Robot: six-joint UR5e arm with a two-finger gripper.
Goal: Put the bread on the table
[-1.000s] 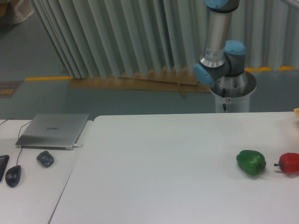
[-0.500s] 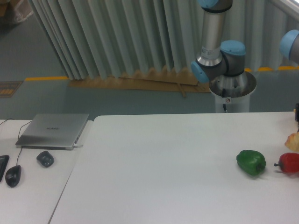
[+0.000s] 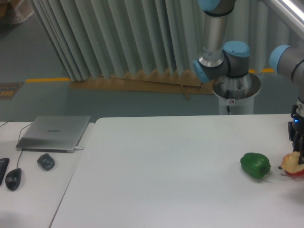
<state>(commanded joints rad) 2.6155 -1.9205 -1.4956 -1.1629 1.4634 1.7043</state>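
The bread (image 3: 289, 164), a small pale tan piece, hangs at the far right edge of the view, well above the white table (image 3: 166, 161) and in front of the red pepper (image 3: 296, 173). My gripper (image 3: 295, 155) comes down from above at the right edge, partly cut off by the frame. Its dark fingers (image 3: 293, 141) appear closed on the top of the bread. The bread does not touch the table, but I cannot tell whether it touches the red pepper.
A green pepper (image 3: 255, 165) lies just left of the bread. The robot's base (image 3: 236, 92) stands behind the table's far edge. A narrower desk at the left holds a laptop (image 3: 53, 132) and two mice (image 3: 46, 161).
The arm has swung in from the right. The bread has come leftwards with it, to in front of the red pepper.
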